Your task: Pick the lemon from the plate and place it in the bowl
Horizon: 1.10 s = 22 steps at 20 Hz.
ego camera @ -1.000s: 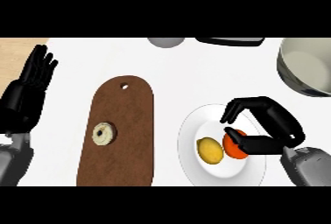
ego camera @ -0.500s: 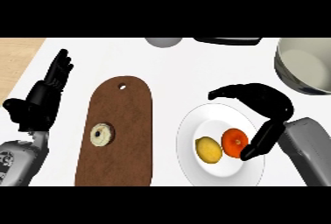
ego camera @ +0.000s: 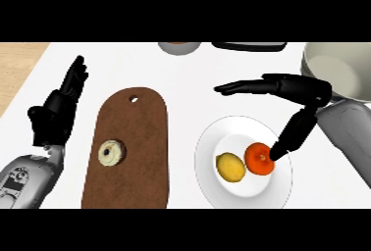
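The lemon (ego camera: 231,167) is sat on the plate (ego camera: 217,142), just left of the right hand's (ego camera: 297,88) thumb tip, with an orange fruit (ego camera: 258,158) wedged between and touched by that thumb. Fingers are spread, nothing gripped. The bowl (ego camera: 337,68) is found right behind it. The left hand (ego camera: 56,110) is rested open beside the wooden board (ego camera: 134,147).

The table (ego camera: 145,68) has a plain white top that fills almost all of the view. At the upper left corner a strip of light wooden surface (ego camera: 18,63) shows beside its edge. The light is even, with only soft shadows.
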Each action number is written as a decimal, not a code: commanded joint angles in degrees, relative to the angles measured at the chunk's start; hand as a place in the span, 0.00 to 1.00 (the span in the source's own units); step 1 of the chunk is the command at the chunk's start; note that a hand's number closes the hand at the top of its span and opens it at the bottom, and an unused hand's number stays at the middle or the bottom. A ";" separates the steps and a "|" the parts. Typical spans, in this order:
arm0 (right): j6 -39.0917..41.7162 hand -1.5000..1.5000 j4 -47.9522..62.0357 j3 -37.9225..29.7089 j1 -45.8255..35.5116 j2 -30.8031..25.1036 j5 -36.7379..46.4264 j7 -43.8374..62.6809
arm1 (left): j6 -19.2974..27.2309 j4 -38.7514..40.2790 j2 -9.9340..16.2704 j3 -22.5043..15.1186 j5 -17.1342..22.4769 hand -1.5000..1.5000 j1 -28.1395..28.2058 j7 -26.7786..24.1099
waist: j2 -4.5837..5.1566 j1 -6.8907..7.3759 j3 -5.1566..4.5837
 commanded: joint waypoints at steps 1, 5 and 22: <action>7.04 0.00 0.30 5.76 -4.72 -1.53 8.73 -9.63 | 0.30 -0.46 0.29 -0.26 -1.04 0.50 -0.18 1.52 | -0.43 -0.68 -0.09; 3.70 0.00 1.94 11.81 -7.62 0.58 14.11 -13.61 | -0.98 2.45 0.47 2.10 0.18 0.50 -1.19 -0.47 | -0.26 -1.39 -0.22; -13.82 0.00 10.25 33.35 -6.74 5.90 34.84 -17.14 | 0.46 -4.54 -0.32 2.31 -3.34 0.50 4.65 3.32 | -1.26 -3.42 -0.24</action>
